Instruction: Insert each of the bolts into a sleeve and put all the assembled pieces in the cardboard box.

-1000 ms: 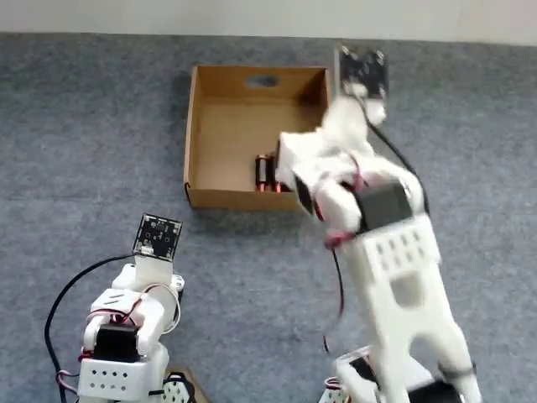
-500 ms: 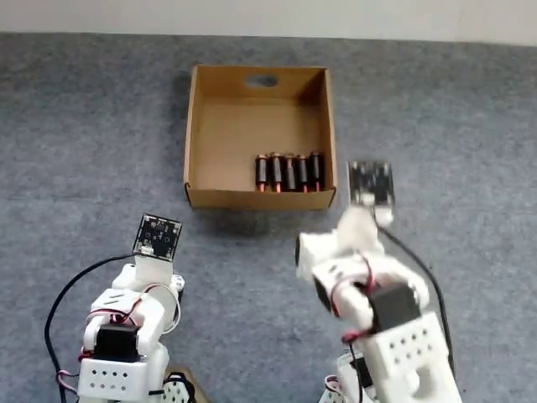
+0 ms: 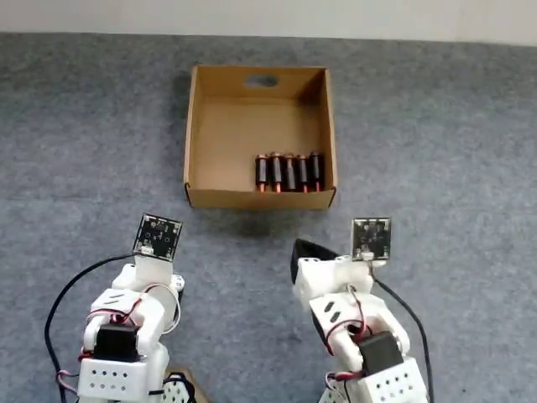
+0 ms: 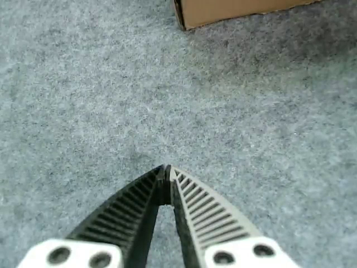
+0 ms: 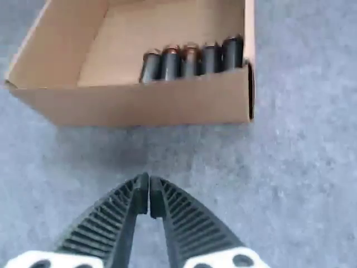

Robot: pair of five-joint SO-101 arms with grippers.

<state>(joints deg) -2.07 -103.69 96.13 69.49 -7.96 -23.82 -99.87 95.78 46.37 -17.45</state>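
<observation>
The cardboard box (image 3: 195, 126) stands at the back middle of the grey carpet. Several assembled bolt-and-sleeve pieces (image 3: 289, 172) lie side by side against its near wall, toward its right corner; in the right wrist view the same pieces (image 5: 192, 58) show over the box wall (image 5: 139, 103). My right gripper (image 5: 149, 192) is shut and empty over bare carpet just in front of the box, and in the high view it (image 3: 302, 249) is folded back near its base. My left gripper (image 4: 167, 177) is shut, empty, low over the carpet, with a box corner (image 4: 223, 11) beyond it.
Grey carpet (image 3: 453, 151) covers the whole table on every side of the box. The left arm (image 3: 134, 327) and the right arm (image 3: 352, 327) sit folded at the near edge. A cutout handle hole (image 3: 262, 81) marks the box's far wall.
The right arm has pulled back from over the box to its folded pose near its base, uncovering the row of pieces in the box. The left arm has not moved.
</observation>
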